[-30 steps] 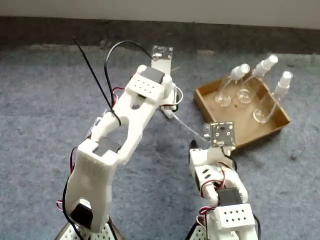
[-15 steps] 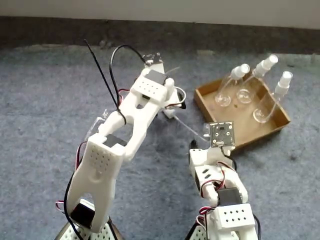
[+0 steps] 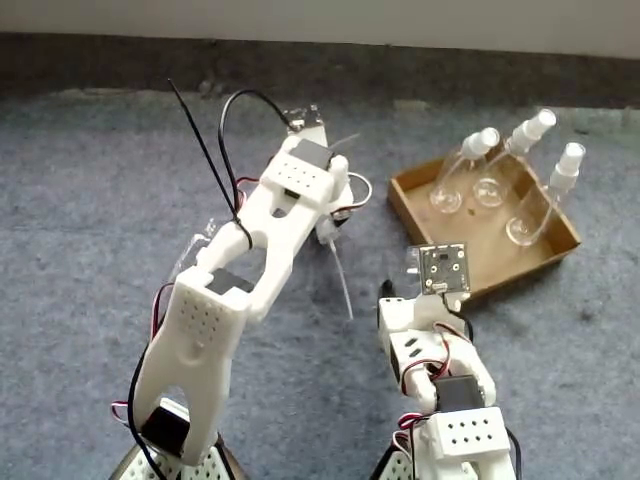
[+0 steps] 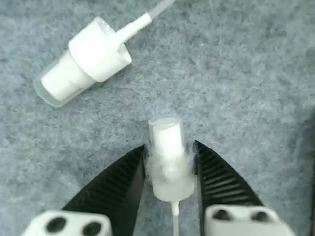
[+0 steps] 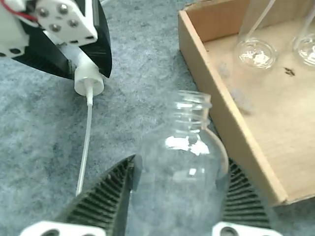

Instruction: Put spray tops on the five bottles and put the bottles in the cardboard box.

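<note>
My left gripper (image 4: 170, 147) is shut on a white spray top (image 4: 170, 164) and holds it at the carpet. Its thin tube (image 3: 343, 280) lies along the carpet. In the high view this gripper (image 3: 330, 228) is left of the cardboard box (image 3: 415, 210). A second spray top (image 4: 86, 61) lies on its side on the carpet beyond it. My right gripper (image 5: 181, 164) is shut on a clear, uncapped bottle (image 5: 189, 147), upright beside the box wall (image 5: 216, 108). The held spray top (image 5: 88, 81) is down at the carpet, a short way from the bottle. Three capped bottles (image 3: 462, 170) lean in the box.
Grey carpet (image 3: 90, 200) covers the table. The box (image 5: 246, 98) stands close to the right arm (image 3: 440, 340), at the back right. A clear object (image 3: 198, 245) is partly hidden behind the left arm. Open carpet lies to the far left.
The left arm has shifted slightly. The spray top's tube has swung from pointing at the right arm's wrist to lying toward the front of the table. The right arm has not moved.
</note>
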Available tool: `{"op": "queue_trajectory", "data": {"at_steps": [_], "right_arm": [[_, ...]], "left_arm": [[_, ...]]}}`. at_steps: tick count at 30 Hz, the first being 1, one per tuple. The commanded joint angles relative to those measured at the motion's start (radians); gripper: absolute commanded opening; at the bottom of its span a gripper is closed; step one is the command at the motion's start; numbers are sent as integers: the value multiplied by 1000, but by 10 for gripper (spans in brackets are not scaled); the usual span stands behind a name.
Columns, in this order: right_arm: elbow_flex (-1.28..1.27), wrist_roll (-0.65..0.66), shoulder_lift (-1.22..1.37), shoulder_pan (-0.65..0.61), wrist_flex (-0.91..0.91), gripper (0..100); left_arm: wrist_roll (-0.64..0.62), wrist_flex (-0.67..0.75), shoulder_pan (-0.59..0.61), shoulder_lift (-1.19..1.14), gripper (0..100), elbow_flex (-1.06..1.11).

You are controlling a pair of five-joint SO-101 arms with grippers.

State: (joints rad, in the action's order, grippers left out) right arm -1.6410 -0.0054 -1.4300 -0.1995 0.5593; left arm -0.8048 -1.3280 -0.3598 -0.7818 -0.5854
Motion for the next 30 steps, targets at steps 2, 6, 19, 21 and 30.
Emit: {"op": "queue_trajectory", "data": {"at_steps": [2,6,19,21,30], "right_arm": [[7,12,-15,5,-25,191],[7,12,-15,5,-25,191],[-24,12,-15,-147,-51,191],[-48,12,-15,-180,-137,191],[-119,12,-15,-280,-375,191]], "left_arm": [[123,-72,-5,27,83,-62],[239,-195,-5,54,83,-130],[463,-425,33,283,83,-252],[505,-425,53,354,83,-200],[586,-425,105,722,83,93]]}}
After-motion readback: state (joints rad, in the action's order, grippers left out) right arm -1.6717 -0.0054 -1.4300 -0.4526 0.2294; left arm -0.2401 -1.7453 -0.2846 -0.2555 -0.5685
